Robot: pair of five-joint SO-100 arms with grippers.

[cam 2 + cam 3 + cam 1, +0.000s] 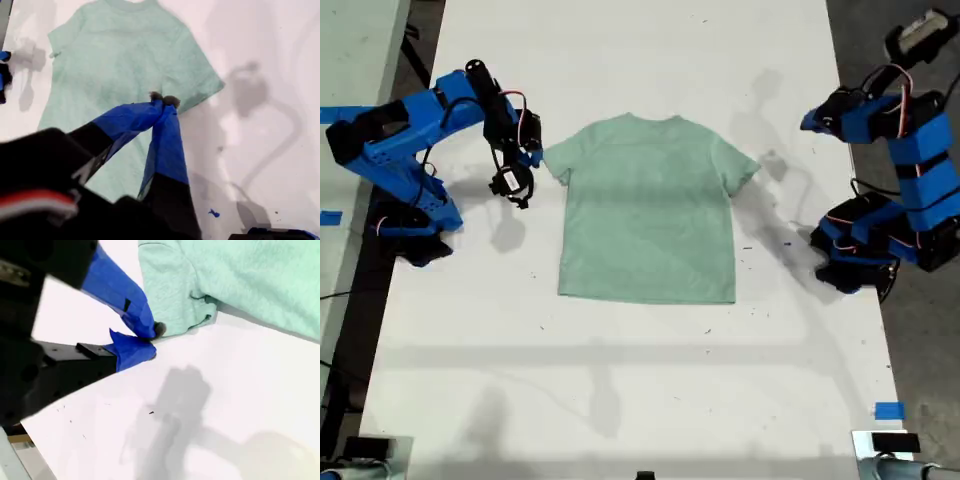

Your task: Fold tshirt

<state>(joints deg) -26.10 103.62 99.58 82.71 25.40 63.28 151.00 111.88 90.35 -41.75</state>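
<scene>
The tshirt [650,210] lies flat and spread out on the white table [620,380], collar away from the camera, both sleeves out. My second gripper [520,195] hangs beside the sleeve [172,300] at the exterior view's left, a little off its hem; the jaws [148,340] are shut with nothing between them. My first gripper [810,122] is raised on the folded arm at the exterior view's right, clear of the other sleeve [200,85]. Its fingertips [162,98] are pressed together and hold nothing.
Both arm bases stand at the table's side edges, one at the exterior view's left [415,225] and one at its right [870,250]. A strip of blue tape [888,410] marks the near corner at the exterior view's right. Small ink marks [785,242] dot the table by the shirt.
</scene>
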